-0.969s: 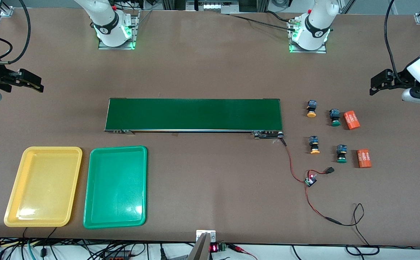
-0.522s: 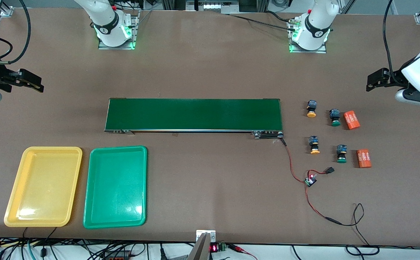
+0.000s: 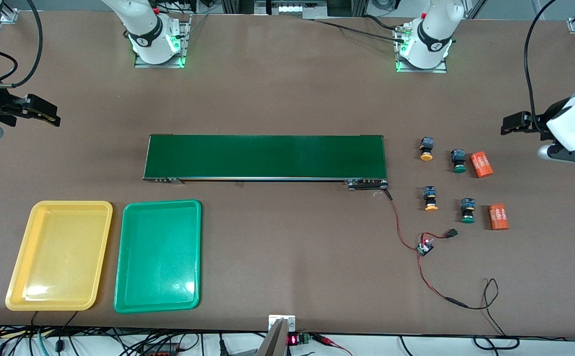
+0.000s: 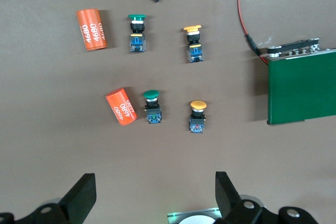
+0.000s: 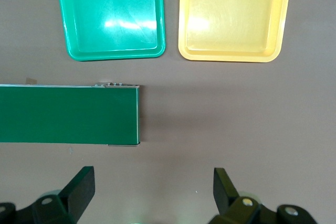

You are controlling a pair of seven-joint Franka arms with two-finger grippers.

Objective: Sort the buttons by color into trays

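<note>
Front view shows the table (image 3: 287,89), then the belt (image 3: 265,156); yellow tray (image 3: 60,254) and green tray (image 3: 158,254) lie empty, side by side, at the right arm's end; no button sorted yet. Four buttons (image 3: 426,150) lie on the table at the left arm's end, beside two orange cylinders (image 3: 481,164). Left gripper (image 4: 152,195) hangs with fingers spread; in the left wrist view the buttons show ahead of its fingertips, well apart from them. Right gripper (image 5: 152,192) waits, fingers spread, with both trays ahead of it. Judgement: buttons are light, rigid, liable to roll on round caps; grip the squarer body across its flats.
</note>
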